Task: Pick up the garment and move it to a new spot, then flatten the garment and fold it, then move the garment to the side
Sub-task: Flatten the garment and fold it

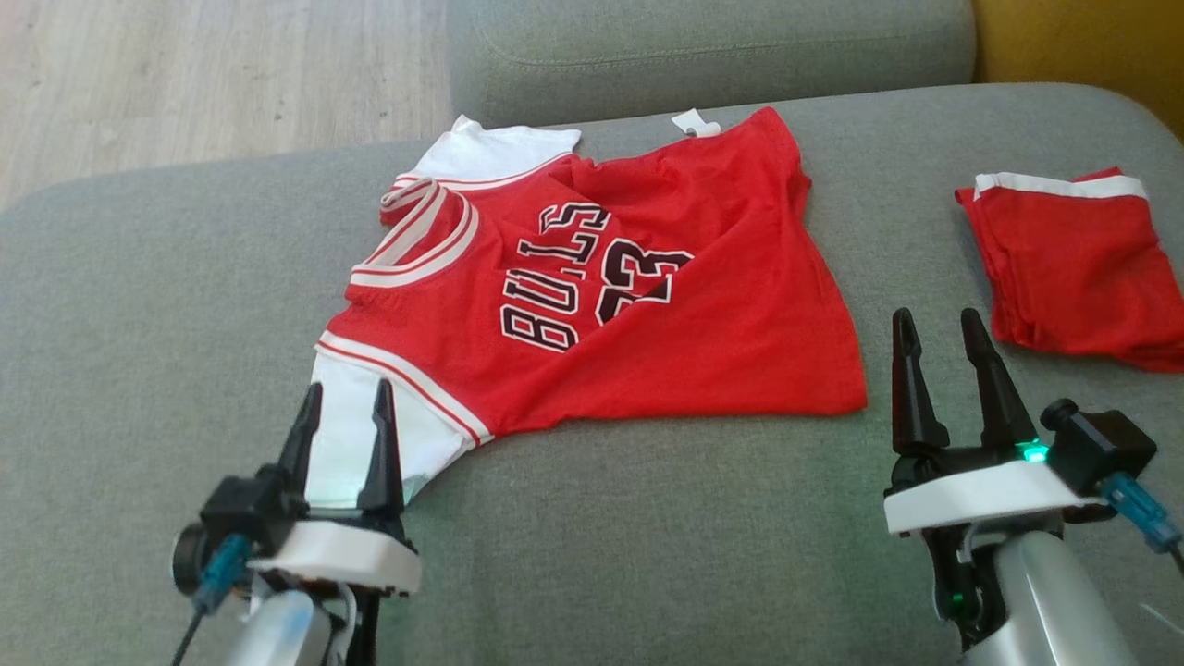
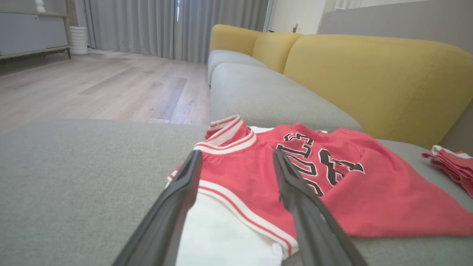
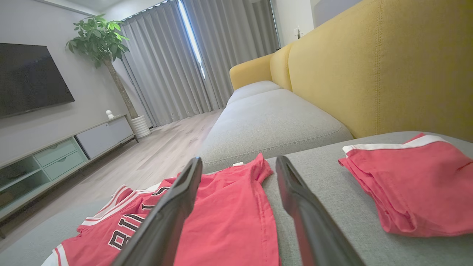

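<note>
- Left gripper [image 1: 349, 388] is seen at the lower left of the head view, jaws spread wide, nothing held; its fingertips sit over the white sleeve [image 1: 370, 444] of the jersey [image 1: 647, 342].
- Right gripper [image 1: 936, 316] is seen at the lower right, jaws wide apart and empty, above bare grey sofa seat [image 1: 139, 324] between the jersey hem and a folded red garment [image 1: 1073, 268].
- Jersey is spread on the seat, creased, collar toward the robot's left, black lettering face up.
- Left wrist view: the parted fingers frame the sleeve and red-and-white armhole trim; whether fabric is touched cannot be told. Yellow backrest [image 2: 369, 74] is seen behind.
- Right wrist view: the open fingers straddle the jersey's hem edge; the folded red garment lies apart, to the right.
</note>
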